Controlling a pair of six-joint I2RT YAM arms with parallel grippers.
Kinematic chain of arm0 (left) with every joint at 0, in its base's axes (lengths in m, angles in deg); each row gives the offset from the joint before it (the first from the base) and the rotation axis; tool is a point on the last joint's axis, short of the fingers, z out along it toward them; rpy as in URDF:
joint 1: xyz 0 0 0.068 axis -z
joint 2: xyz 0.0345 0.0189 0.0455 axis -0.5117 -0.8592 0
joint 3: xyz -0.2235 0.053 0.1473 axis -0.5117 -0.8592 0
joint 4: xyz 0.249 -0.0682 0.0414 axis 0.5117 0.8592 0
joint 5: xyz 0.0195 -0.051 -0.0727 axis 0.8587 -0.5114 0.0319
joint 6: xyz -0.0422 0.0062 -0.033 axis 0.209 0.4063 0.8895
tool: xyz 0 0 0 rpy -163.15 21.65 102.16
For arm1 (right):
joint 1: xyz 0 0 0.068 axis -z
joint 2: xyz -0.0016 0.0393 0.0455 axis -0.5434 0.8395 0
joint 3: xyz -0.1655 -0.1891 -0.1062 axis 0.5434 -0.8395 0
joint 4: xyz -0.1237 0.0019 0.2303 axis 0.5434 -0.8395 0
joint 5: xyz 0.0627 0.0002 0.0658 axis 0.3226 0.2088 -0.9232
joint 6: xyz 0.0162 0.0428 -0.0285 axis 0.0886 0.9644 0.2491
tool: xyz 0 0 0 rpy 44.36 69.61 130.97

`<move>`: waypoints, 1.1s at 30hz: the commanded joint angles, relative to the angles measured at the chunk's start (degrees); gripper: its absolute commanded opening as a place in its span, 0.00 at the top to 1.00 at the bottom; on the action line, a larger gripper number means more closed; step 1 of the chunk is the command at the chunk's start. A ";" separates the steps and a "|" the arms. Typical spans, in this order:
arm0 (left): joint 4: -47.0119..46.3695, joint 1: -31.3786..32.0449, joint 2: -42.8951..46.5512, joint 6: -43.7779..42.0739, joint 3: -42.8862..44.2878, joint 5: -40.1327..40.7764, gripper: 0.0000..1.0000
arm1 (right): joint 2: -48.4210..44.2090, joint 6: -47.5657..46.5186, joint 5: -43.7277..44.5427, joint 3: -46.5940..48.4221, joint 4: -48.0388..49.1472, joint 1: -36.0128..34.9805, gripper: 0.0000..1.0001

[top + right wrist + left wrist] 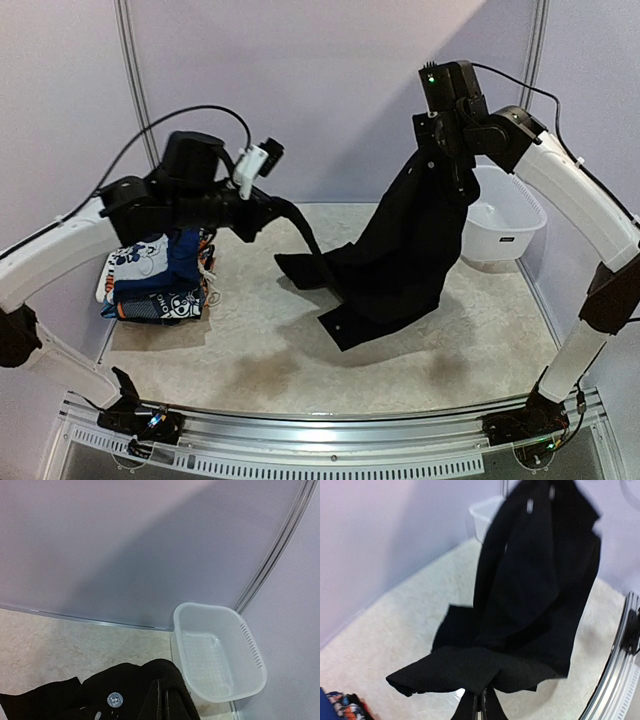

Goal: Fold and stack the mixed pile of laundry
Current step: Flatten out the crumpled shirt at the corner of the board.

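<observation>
A large black garment (400, 250) hangs between both arms, its lower part resting on the table. My right gripper (440, 150) holds its top edge high at the back right, shut on the cloth; the right wrist view shows the gripper (163, 700) pinching black fabric (130, 680) beside a pale button (115, 699). My left gripper (290, 212) is shut on a lower corner, lifted to the left; in the left wrist view the gripper (484, 700) clamps a fold of the black garment (530, 580). The other laundry, blue cartoon-print and navy pieces (160, 280), lies stacked at the left.
A white plastic tub (505, 215) stands at the back right corner, holding nothing, seen close in the right wrist view as the tub (220, 650). Pale walls close the back and sides. A metal rail (330, 430) runs along the table's near edge.
</observation>
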 commanded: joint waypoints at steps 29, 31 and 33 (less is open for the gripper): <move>14.35 -1.34 -27.65 1.25 56.40 8.75 1.00 | -24.74 8.46 -54.38 -42.15 9.41 8.36 0.01; 14.24 -1.34 -29.15 1.67 57.60 8.08 1.00 | -27.03 7.01 -54.86 -44.00 15.40 4.96 0.01; 14.04 -1.34 -29.82 1.92 57.60 8.07 1.00 | -28.42 5.61 -54.91 -45.43 20.28 3.04 0.01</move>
